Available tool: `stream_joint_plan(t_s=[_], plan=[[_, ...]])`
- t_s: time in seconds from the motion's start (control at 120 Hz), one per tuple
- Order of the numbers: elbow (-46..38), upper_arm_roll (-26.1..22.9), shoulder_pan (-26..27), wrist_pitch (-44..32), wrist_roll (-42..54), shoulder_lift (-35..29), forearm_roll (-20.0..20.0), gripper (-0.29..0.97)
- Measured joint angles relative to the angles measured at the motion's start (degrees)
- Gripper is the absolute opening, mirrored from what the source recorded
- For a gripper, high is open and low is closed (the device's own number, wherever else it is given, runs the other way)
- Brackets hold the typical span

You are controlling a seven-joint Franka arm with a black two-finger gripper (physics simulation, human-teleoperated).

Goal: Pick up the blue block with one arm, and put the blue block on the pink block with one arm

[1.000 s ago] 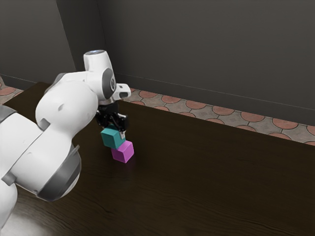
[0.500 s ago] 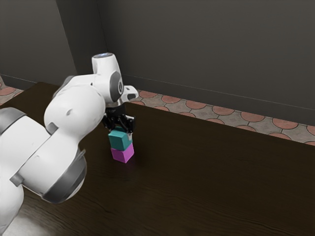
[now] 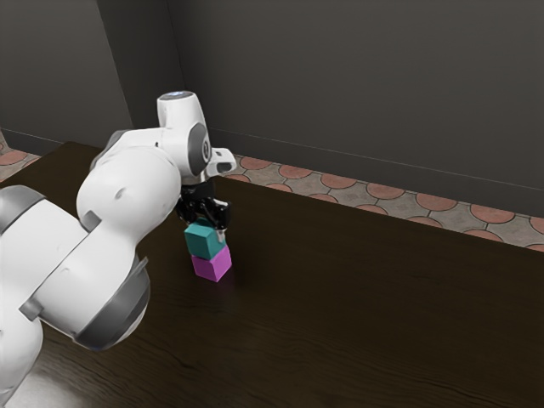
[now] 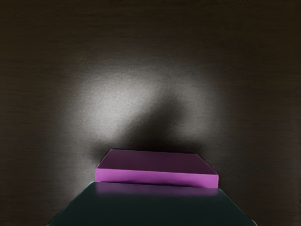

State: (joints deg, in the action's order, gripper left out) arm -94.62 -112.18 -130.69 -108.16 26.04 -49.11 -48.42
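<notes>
Exterior view: my end effector [image 3: 205, 218] sits right at the top of the blue block [image 3: 206, 241], and I cannot tell whether it grips the block or is open. The blue block rests upright on the pink block [image 3: 212, 264], slightly offset toward my arm. The pink block stands on the dark worktop [image 3: 340, 293].
</notes>
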Motion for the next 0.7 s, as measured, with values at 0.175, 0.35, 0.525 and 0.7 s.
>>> stream_joint_plan(t_s=[0.175, 0.35, 0.525, 0.7], plan=[[0.31, -0.01, -0.13, -0.01, 1.15, -0.21, -0.21, 0.37], [0.97, -0.08, -0.35, -0.01, 1.96, -0.31, -0.34, 0.37], [1.00, -0.11, -0.14, -0.02, 2.19, -0.69, -0.57, 0.37], [0.96, -0.08, -0.08, -0.02, 2.22, -0.75, -0.62, 0.37]])
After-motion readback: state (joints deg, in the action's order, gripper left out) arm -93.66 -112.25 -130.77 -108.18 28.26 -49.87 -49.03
